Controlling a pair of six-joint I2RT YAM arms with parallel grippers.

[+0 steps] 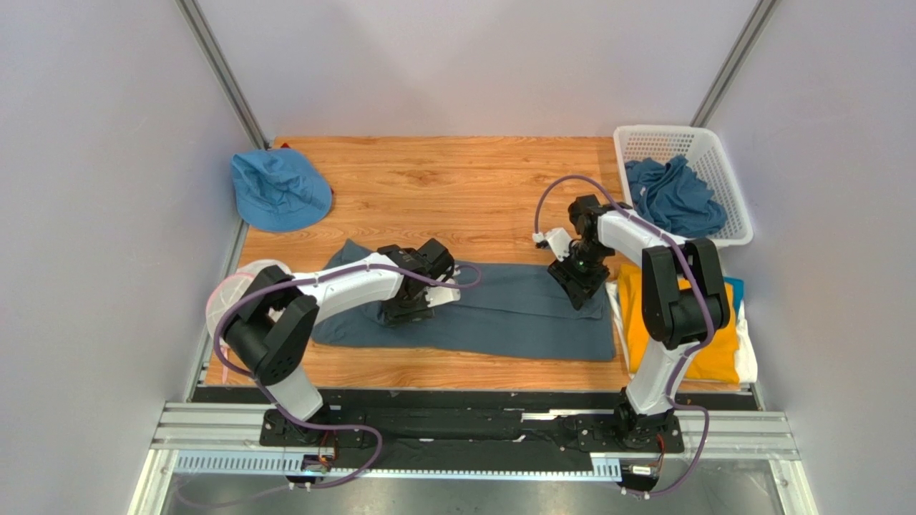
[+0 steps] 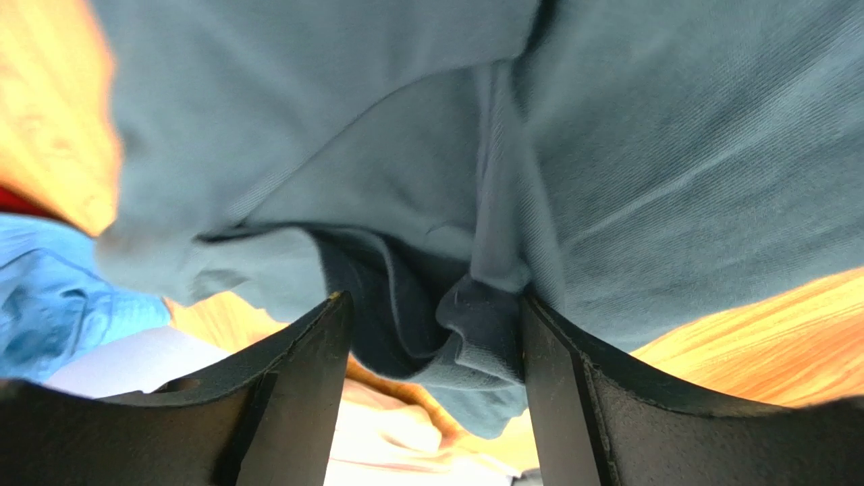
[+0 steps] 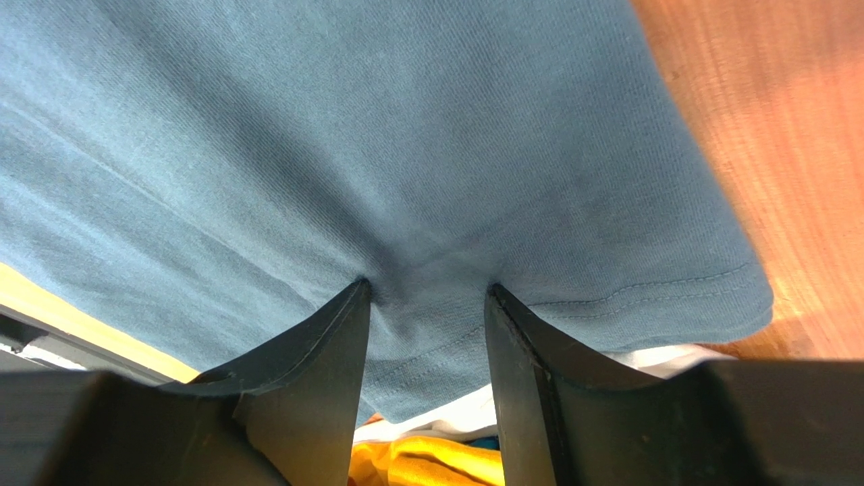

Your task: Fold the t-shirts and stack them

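Wooden table, orange-brown plank grain. Carries across the centre a slate-blue t-shirt, spread flat. Holds at upper left a bright blue brimmed hat; at the left edge a round white pouch, mostly hidden by an arm. Bears at upper right a white lattice basket of blue cloth; at the right edge a folded mustard-yellow t-shirt on white cloth.

A spread t-shirt is laid left to right across the middle of the surface. The left end effector is set on its left part and the right end effector at its right edge. A hat is placed behind it, in the far left corner. A basket is stood in the far right corner, with crumpled t-shirts in it. A folded stack is laid before the basket, just right of the spread t-shirt.
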